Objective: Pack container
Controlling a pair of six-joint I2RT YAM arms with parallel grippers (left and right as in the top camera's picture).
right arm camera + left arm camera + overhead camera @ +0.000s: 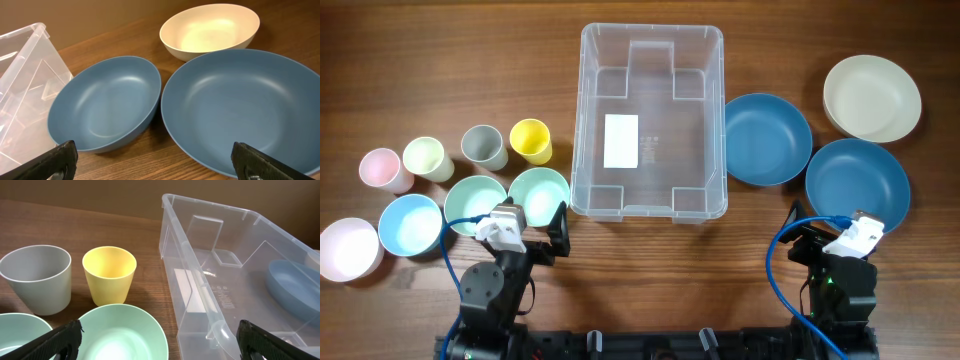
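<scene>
The clear plastic container (652, 120) stands empty at the table's centre, a white label on its base; it also shows in the left wrist view (235, 280) and at the left edge of the right wrist view (22, 85). My left gripper (525, 235) is open and empty at the front left, its fingers (160, 342) spread before a mint bowl (122, 335) and the container's corner. My right gripper (830, 240) is open and empty at the front right, its fingers (155, 162) spread before two blue bowls (105, 102) (245, 107).
Left of the container: a yellow cup (531, 140), grey cup (483, 146), pale green cup (427, 158), pink cup (384, 169), two mint bowls (539, 190) (475, 200), a light blue bowl (410, 224), a pink bowl (347, 248). Right: blue bowls (767, 138) (857, 180), a cream bowl (872, 97).
</scene>
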